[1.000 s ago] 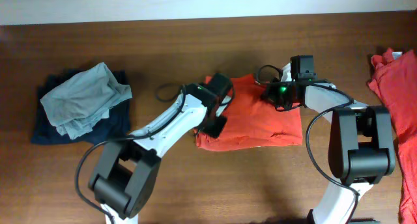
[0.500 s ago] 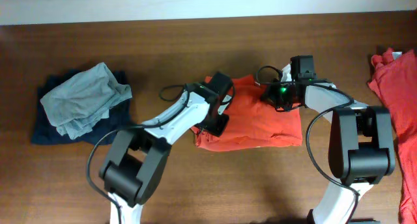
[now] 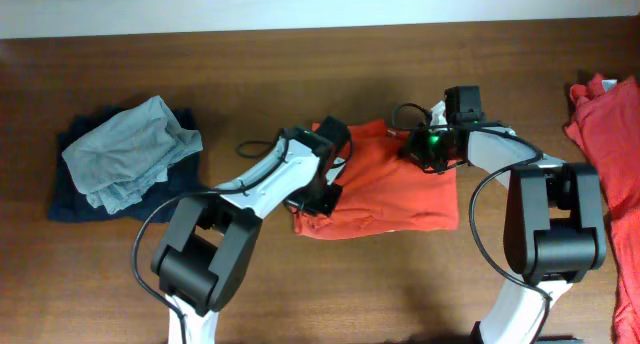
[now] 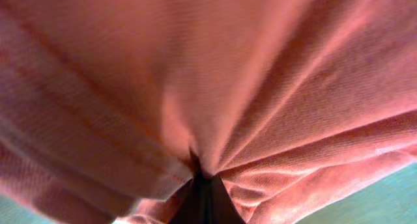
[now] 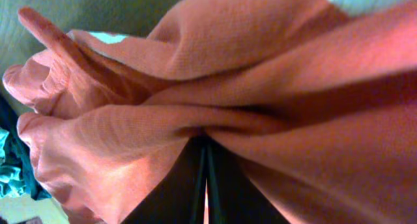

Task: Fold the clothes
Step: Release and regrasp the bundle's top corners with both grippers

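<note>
Closed now, left fingers [image 4: 195, 208] join right fingers [image 5: 176, 198] pinching one of two red-orange shirts [image 3: 390, 189].

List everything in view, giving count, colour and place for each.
table: one, brown wood, under everything.
T-shirt: one, red-orange, partly folded, centre of the table.
spare clothes: one heap, red-orange, right edge, cut off by the frame.
navy garment: one, dark navy, left side of the table.
grey garment: one, grey, crumpled on top of the navy garment.
left gripper: one, black, shut on the T-shirt's lower left edge.
right gripper: one, black, shut on the T-shirt's upper right part.
</note>
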Robot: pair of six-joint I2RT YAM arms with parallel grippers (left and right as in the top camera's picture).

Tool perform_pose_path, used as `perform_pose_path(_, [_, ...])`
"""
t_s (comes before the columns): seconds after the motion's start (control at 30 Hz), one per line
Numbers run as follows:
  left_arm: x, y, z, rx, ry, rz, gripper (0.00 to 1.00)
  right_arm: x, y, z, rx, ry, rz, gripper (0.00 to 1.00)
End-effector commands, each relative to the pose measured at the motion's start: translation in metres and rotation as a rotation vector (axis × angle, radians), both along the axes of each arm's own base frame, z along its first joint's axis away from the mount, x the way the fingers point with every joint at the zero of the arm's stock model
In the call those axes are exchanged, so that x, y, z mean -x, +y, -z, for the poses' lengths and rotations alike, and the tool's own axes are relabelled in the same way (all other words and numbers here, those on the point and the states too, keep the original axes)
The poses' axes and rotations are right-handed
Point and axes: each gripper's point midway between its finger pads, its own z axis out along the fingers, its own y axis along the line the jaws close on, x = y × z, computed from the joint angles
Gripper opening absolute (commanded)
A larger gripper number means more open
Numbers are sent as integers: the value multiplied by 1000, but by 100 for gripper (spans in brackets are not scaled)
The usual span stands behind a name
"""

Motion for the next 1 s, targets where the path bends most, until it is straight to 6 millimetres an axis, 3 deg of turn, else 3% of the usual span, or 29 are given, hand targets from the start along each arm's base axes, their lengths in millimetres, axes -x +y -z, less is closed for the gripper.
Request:
perform_pose_path(0.0, [-5, 34, 4, -93, 20, -44, 0, 0, -2, 7, 5, 19, 10, 4])
perform_pose_path(0.23, [-2, 52, 2, -118, 64, -83, 0, 0, -2, 7, 6, 19, 10, 4])
perform_pose_path(0.4, [1, 51, 2, -102, 85, -89, 0, -8, -4, 5, 8, -17, 12, 6])
perform_pose_path(0.5, [3, 48, 1, -88, 97, -90, 0, -19, 6, -7, -38, -90, -39, 23])
perform_pose_path(0.6, [0, 47, -7, -82, 86, -91, 1, -27, 27, -36, -147, -196, -166, 40])
perform_pose_path(0.8, [-25, 34, -60, -2, -48, -90, 22, -36, 32, -91, -172, -284, -198, 41])
perform_pose_path(0.9, [-41, 30, -93, 37, -160, -92, 33, -26, 31, -116, -158, -295, -213, 41])
perform_pose_path(0.97, [-54, 26, -110, 64, -243, -80, 36, -15, 28, -121, -134, -260, -203, 40])
